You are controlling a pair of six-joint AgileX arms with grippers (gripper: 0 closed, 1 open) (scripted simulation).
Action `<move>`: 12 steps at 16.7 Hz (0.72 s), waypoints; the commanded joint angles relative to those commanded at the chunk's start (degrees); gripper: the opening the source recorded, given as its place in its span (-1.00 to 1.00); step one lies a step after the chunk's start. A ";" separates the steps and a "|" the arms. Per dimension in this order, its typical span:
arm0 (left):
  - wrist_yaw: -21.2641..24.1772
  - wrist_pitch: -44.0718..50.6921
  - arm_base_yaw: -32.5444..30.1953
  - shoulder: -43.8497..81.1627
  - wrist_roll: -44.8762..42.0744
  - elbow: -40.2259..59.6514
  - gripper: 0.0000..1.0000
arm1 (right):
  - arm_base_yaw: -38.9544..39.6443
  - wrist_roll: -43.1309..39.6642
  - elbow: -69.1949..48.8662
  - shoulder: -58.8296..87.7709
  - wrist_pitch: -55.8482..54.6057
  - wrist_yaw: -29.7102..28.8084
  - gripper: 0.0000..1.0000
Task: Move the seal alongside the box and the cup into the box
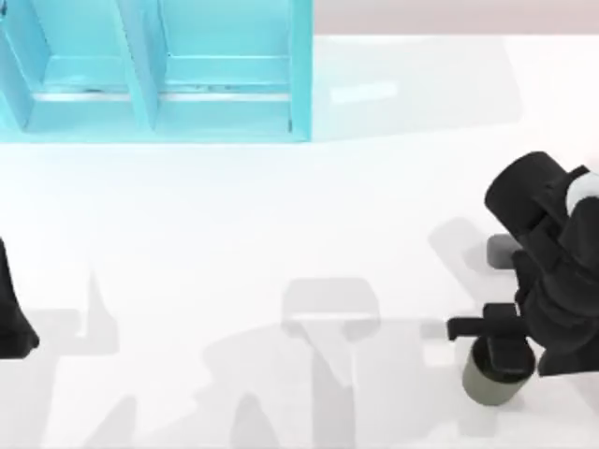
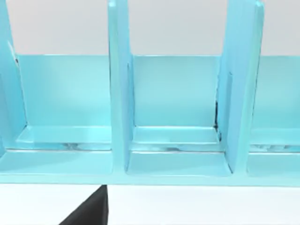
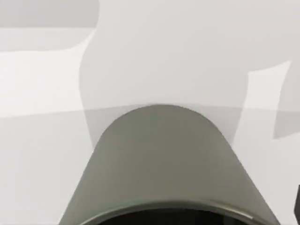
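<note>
From above, the right claw (image 1: 496, 341) sits over the cup (image 1: 490, 382) at the table's (image 1: 234, 243) right front; whether it grips I cannot tell. The left arm (image 1: 14, 318) is parked at the left edge, the turquoise box (image 1: 225, 94) far off.

Left wrist: box compartments (image 2: 176, 140).

Right wrist: the cup (image 3: 161, 164), rigid, smooth, probably light (take it across the wall).

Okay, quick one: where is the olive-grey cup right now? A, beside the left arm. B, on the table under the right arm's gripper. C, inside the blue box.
B: the cup stands on the white table at the right gripper, far from the box.
</note>
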State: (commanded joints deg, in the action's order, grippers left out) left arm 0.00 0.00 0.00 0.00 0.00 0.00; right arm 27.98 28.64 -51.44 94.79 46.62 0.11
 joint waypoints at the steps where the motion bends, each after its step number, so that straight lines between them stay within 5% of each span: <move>1: 0.00 0.00 0.00 0.00 0.00 0.00 1.00 | 0.00 0.00 0.00 0.00 0.00 0.00 -0.81; 3: 0.00 0.00 0.00 0.00 0.00 0.00 1.00 | 0.00 0.00 0.00 0.00 0.00 0.00 -1.00; 12: 0.00 0.00 0.00 0.00 0.00 0.00 1.00 | -0.18 -0.15 -0.16 -0.17 0.17 -0.02 -1.00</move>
State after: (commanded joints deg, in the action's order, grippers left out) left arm 0.00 0.00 0.00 0.00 0.00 0.00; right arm 27.81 28.49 -51.61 94.62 46.79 0.09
